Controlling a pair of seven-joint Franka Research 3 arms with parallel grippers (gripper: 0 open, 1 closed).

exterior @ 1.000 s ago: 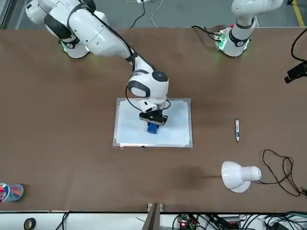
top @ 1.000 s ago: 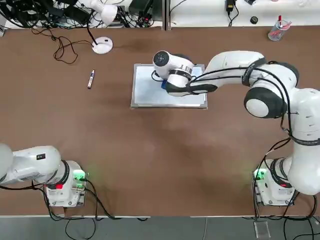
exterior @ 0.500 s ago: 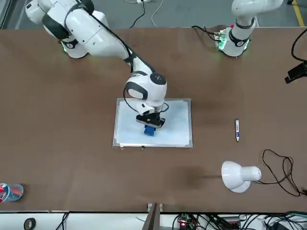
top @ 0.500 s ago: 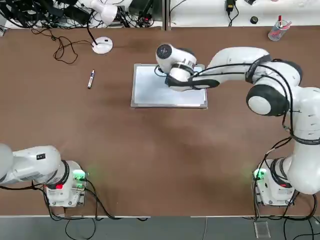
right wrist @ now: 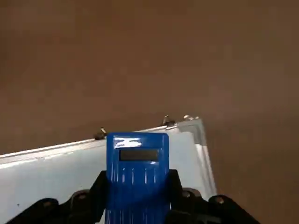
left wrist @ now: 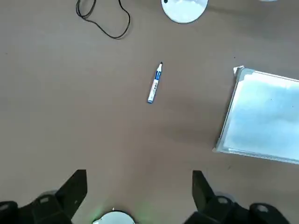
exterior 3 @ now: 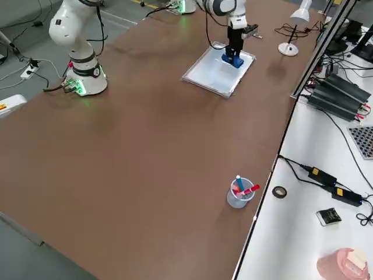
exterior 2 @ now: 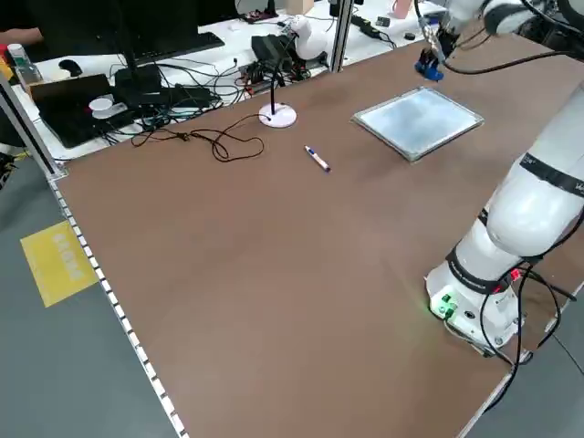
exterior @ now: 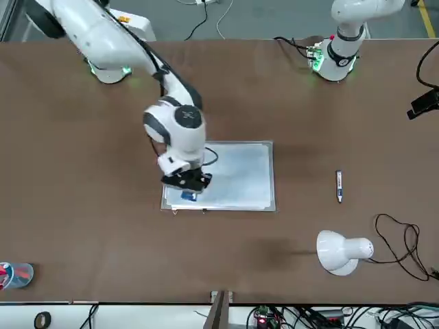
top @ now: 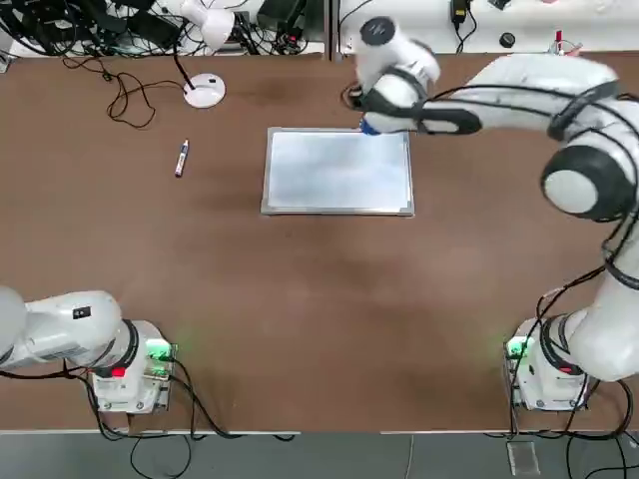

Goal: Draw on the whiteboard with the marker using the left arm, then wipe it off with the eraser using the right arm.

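One gripper (exterior: 186, 194) — clamping eraser (right wrist: 136, 175) above whiteboard's (top: 337, 172) far edge.

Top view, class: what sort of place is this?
Probably a robotics lab. Two white robot arms are bolted to a brown table, cables and electronics crowd its far edge, and a whiteboard and marker lie out as test props.

Right tool (exterior: 186, 188) clamped, arm outstretched; left tool (left wrist: 139, 196) spread, parked.
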